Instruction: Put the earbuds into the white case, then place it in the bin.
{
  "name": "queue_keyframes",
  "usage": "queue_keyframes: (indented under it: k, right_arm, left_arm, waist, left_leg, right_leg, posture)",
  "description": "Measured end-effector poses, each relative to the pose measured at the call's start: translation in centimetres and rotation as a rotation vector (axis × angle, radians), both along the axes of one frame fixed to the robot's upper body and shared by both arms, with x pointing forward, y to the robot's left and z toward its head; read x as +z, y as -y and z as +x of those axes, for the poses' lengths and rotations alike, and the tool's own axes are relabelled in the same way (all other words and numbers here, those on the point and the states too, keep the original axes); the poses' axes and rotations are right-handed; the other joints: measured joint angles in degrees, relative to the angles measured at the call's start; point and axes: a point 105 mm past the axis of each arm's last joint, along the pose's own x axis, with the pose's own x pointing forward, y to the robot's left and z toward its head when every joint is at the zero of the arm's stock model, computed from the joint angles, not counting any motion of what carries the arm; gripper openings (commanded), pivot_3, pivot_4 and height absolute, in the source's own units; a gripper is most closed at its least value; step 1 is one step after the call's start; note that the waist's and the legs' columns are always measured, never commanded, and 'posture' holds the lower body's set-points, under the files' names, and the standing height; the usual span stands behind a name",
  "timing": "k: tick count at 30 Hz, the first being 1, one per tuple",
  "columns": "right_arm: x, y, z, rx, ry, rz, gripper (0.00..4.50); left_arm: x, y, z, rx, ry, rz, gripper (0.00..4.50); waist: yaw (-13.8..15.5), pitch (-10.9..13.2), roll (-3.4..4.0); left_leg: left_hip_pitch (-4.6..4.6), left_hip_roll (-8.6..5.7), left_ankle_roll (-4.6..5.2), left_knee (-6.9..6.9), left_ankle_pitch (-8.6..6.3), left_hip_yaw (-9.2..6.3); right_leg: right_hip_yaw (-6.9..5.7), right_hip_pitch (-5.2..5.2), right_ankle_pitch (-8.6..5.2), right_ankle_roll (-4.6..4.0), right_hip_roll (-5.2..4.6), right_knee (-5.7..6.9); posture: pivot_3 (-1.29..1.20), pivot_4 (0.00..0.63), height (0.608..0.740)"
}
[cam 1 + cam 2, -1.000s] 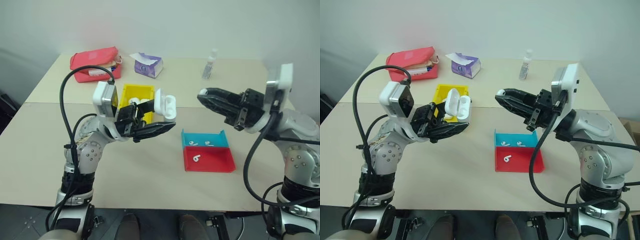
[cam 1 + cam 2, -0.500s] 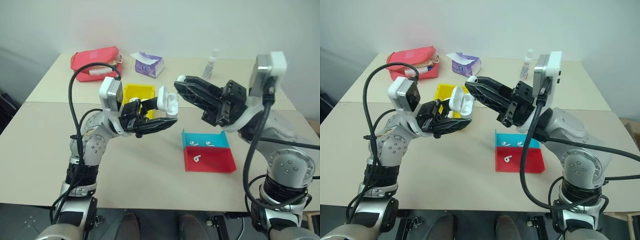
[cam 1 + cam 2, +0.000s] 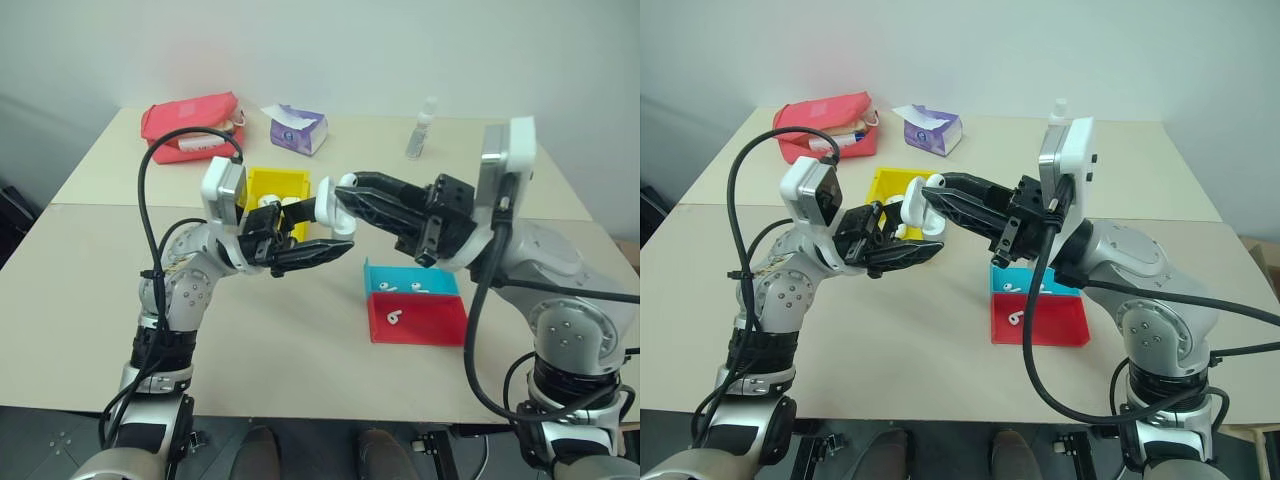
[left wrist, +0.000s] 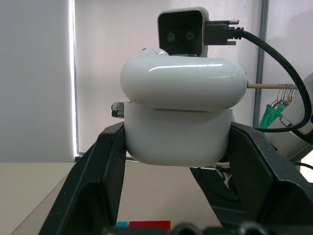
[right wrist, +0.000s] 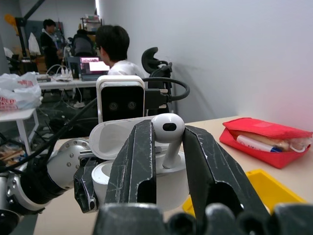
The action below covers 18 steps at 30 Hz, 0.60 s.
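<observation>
Two grippers meet above the middle of my table (image 3: 250, 330). My left gripper (image 3: 312, 252) is clamped on the white case (image 3: 332, 210), holding it up in the air with its lid flipped open, over the near right corner of the yellow bin (image 3: 272, 186). My right gripper (image 3: 350, 190) reaches in from the right and pinches one earbud (image 5: 167, 128) between its fingers (image 5: 140, 161), stem down, right over the open case; I cannot tell whether the stem already touches the socket. Two more earbuds (image 3: 400, 287) lie in the blue tray (image 3: 411, 277) to the right, and one earbud (image 3: 394, 318) lies in the red tray (image 3: 420, 320) just nearer to me. At the far edge I see a red pouch (image 3: 190, 125) on the left, a purple tissue pack (image 3: 296, 129) beside it, and a small clear bottle (image 3: 420, 130) farther right.
</observation>
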Motion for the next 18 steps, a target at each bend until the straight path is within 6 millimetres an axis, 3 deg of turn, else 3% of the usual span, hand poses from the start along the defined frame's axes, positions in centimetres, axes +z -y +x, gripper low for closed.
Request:
queue_keyframes:
  k: [2, 13, 14, 18]
  right_arm:
    - [-0.1, 0.0, 0.0, 0.003, 0.009, -0.010, 0.64]
    - [-0.9, 0.1, -0.2, 0.053, 0.030, -0.078, 4.31]
    - [-1.1, 0.0, -0.2, 0.058, 0.023, -0.085, 4.48]
    - [-1.4, 0.0, 0.1, 0.046, 0.013, -0.092, 4.48]
  left_arm:
    - [-0.1, 0.0, 0.0, 0.000, -0.001, 0.002, 2.79]
    - [-0.1, -0.1, 0.1, 0.008, -0.005, 0.003, 2.79]
    - [-0.1, -0.1, 0.1, 0.008, -0.005, 0.001, 2.79]
    - [-0.1, -0.2, 0.2, 0.017, -0.007, -0.002, 2.79]
  waist:
    - [0.00, 0.00, 0.00]
    - [0.00, 0.00, 0.00]
    - [-0.02, 0.00, 0.00]
    - [0.01, 0.00, 0.00]
  left_leg:
    - [0.00, 0.00, 0.00, 0.00, 0.00, 0.00]
    - [0.00, 0.00, 0.01, -0.01, 0.00, 0.00]
    - [0.00, 0.00, 0.01, -0.01, 0.00, 0.00]
    - [-0.01, 0.00, 0.01, -0.01, 0.00, 0.00]
  right_leg:
    - [0.00, 0.00, 0.00, 0.00, 0.00, -0.01]
    - [0.00, 0.00, 0.00, 0.00, 0.00, -0.02]
    - [0.00, 0.00, 0.00, 0.00, 0.00, -0.02]
    - [0.00, -0.01, 0.00, 0.00, 0.00, -0.03]
  posture:
    - [0.00, 0.150, 0.740]
    - [0.00, 0.150, 0.740]
    - [0.00, 0.150, 0.740]
    - [0.00, 0.150, 0.740]
